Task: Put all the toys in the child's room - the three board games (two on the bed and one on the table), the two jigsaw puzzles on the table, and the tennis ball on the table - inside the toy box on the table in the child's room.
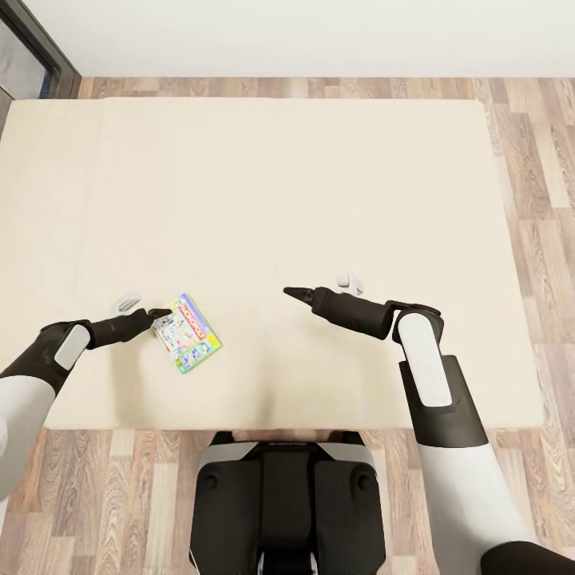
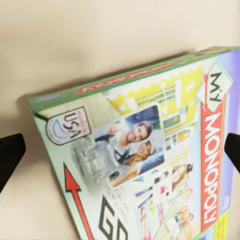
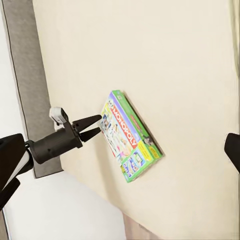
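Both arms reach forward over the bed [image 1: 263, 200], low above its plain cream cover. The left arm stretches from the left side, and its left tool [image 1: 162, 314] stands with the dark fingertips at the far left edge of the board game [image 1: 188, 332]. Seen from the other arm, its two fingers [image 3: 90, 127] are a little apart, like a narrow beak, and they stop just beside the box edge; they do not hold the box, and I cannot tell if they touch it. The right arm bends at the elbow and points to the left across the cover. The right tool [image 1: 299, 294] hangs well apart from the game, and from above its tips look close together, with nothing between them. The board game lies flat on the near part of the bed, turned at an angle, alone on the cover. Beyond the far edge of the bed there is a wood-plank floor [image 1: 535, 160] and a white wall [image 1: 319, 36]. On the box one can read "MY MONOPOLY" in a red band, "GO" with a red arrow, and a small round mark with "USA". The edges of the box are green, and a photo of two smiling people is on the lid.
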`<state>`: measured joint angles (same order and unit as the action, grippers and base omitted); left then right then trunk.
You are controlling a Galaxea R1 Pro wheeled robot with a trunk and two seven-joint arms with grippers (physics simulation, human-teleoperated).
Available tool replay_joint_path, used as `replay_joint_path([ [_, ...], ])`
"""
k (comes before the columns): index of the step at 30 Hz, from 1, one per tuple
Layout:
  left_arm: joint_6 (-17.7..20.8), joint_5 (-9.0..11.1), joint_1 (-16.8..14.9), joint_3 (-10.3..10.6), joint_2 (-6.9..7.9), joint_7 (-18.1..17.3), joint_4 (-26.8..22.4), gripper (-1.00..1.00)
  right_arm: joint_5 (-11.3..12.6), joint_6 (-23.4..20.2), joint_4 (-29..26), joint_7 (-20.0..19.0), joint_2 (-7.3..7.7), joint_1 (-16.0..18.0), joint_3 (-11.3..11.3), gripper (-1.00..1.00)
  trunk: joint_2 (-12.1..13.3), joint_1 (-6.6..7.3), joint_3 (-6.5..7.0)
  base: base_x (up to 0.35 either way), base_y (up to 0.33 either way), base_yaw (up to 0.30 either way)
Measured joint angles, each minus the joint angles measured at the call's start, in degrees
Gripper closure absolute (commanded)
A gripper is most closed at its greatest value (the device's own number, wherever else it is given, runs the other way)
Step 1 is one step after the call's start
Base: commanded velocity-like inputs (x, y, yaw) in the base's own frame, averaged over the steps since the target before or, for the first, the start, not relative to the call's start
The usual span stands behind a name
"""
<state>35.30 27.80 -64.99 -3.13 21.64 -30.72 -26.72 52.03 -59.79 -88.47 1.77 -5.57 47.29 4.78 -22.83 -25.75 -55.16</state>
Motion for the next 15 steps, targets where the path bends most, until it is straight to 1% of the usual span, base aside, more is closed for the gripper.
replay_joint_path([
  [7,0.0,0.0,0.0,0.0,0.0,-0.1,0.0,-1.0,0.0,0.0,0.0,0.0,0.05,0.0,0.0,-1.0,0.0,0.0,-0.66,0.01,-0.017,0.0],
  [11,-0.3,-0.4,0.0,-0.2,0.1,-0.1,-0.1,-1.0,0.0,0.0,0.0,0.0,0.03,0.0,0.0,-1.0,0.0,0.03,-1.02,0.002,-0.003,0.0],
  [15,-0.3,-0.2,0.0,-0.2,0.29,-0.2,-0.1,-1.0,0.0,0.0,0.0,0.0,-0.02,0.0,0.0,-1.0,0.0,0.03,-1.19,0.0,0.0,0.0],
])
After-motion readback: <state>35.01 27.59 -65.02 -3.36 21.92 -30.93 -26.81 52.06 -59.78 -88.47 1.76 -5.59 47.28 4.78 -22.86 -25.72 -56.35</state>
